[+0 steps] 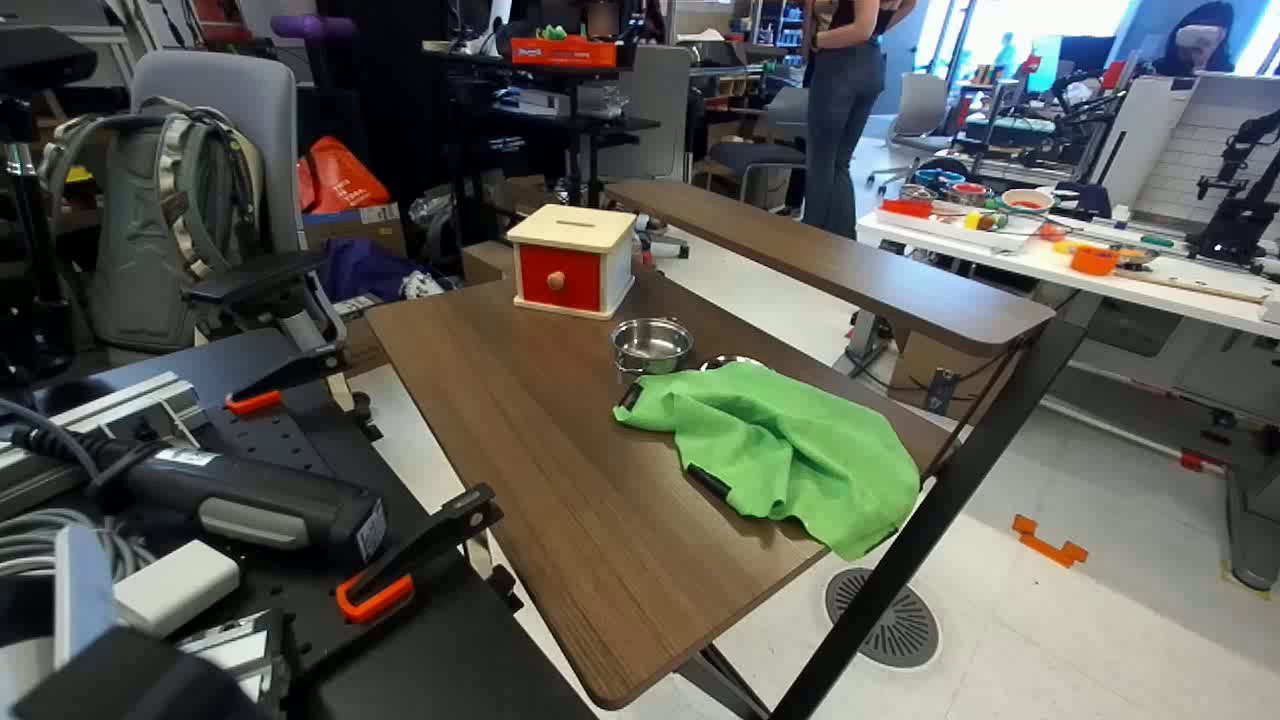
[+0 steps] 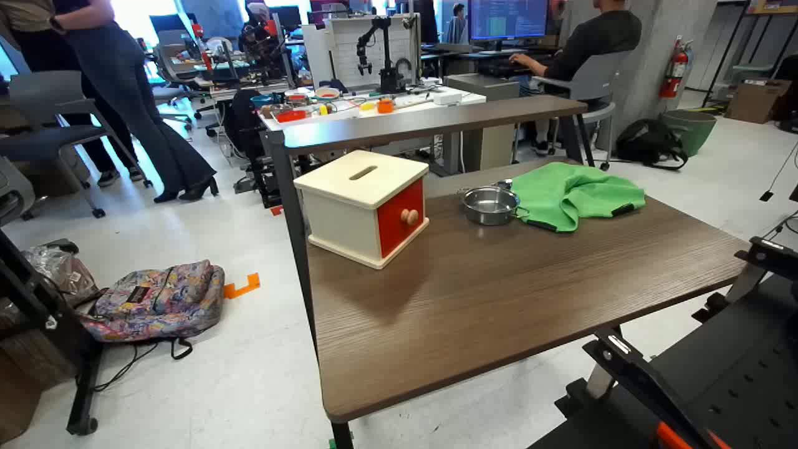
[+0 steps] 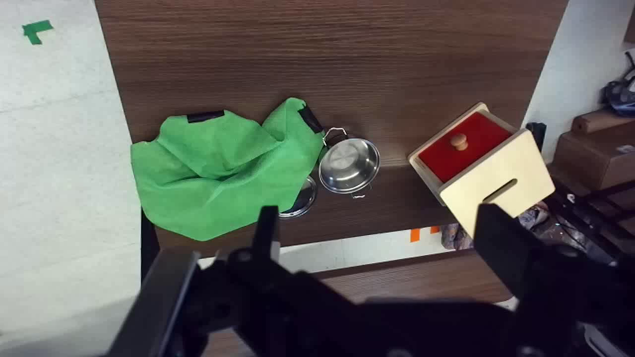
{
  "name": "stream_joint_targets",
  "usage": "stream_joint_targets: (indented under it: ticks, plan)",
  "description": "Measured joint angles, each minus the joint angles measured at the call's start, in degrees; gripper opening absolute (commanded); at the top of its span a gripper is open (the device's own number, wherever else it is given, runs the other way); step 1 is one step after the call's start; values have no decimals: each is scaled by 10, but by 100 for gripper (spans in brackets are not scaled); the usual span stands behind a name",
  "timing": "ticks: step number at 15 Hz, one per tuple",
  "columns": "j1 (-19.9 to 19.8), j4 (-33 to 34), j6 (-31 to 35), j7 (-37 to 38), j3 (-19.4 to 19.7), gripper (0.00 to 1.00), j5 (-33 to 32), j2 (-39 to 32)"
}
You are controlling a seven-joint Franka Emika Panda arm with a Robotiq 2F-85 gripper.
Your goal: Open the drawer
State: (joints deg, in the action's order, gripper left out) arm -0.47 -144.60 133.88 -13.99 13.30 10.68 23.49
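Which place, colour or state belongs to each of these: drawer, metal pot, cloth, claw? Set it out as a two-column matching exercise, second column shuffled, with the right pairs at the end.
Column one
1. Drawer
2. Metal pot
3. Cloth
4. Claw

Column two
A. Between the cloth and the wooden casing
B. Open, holding nothing
C. Red-fronted and shut
D. Green, rumpled on the table

Right pairs: 1-C, 2-A, 3-D, 4-B
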Motion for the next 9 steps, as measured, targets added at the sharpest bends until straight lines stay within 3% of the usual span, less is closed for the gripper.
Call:
stream_joint_targets:
  ticks: [9]
  plan:
    - [5, -8, 13, -17, -19, 100, 0, -31]
